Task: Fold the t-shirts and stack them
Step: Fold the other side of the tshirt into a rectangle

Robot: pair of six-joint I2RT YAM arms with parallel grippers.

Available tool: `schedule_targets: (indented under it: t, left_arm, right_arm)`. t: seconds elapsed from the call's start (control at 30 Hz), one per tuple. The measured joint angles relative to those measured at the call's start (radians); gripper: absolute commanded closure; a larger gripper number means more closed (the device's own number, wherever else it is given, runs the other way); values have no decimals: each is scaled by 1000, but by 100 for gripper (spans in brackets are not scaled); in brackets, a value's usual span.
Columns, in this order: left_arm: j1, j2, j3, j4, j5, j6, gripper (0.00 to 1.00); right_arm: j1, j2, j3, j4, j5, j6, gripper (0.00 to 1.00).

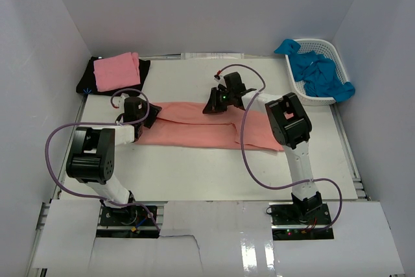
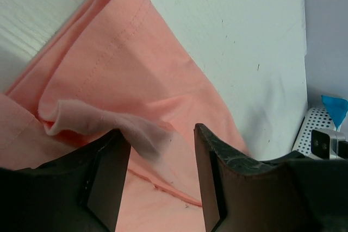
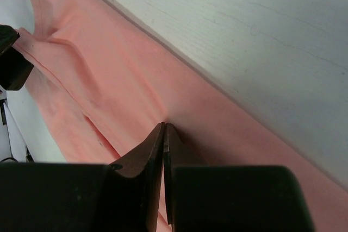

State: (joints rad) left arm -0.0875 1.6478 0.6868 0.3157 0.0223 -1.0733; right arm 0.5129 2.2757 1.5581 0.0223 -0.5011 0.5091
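Observation:
The large salmon-coral t-shirt (image 1: 194, 131) lies folded into a long band across the middle of the table. My left gripper (image 1: 150, 113) is at its left end. Its jaws are open in the left wrist view (image 2: 160, 172), with a raised fold of the salmon cloth (image 2: 136, 69) between them. My right gripper (image 1: 213, 103) is at the band's far edge near the middle. It is shut (image 3: 164, 134), and the salmon cloth (image 3: 109, 69) puckers at its tips. A folded lighter pink t-shirt (image 1: 117, 71) lies on the black t-shirt (image 1: 85, 81) at the back left.
A white lattice basket (image 1: 327, 47) at the back right holds the bright blue t-shirts (image 1: 318, 72). White walls enclose the table on three sides. Purple cables loop from both arms over the table's near half.

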Motion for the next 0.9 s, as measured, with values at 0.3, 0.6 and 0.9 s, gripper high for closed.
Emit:
schedule_targets:
  t: [0.3,0.6,0.9]
  left_arm:
    - [0,1,0,8,-71,43,65]
    - [0,0,1,11,-97,100,93]
    - [-13,-18,14,7,-101,204,85]
  right_arm:
    - [0,-27,-47,10,-4,0,92]
    - [0,-31,-51,10,-3,-2,92]
    - [0,-35,-58,7,1,0,92]
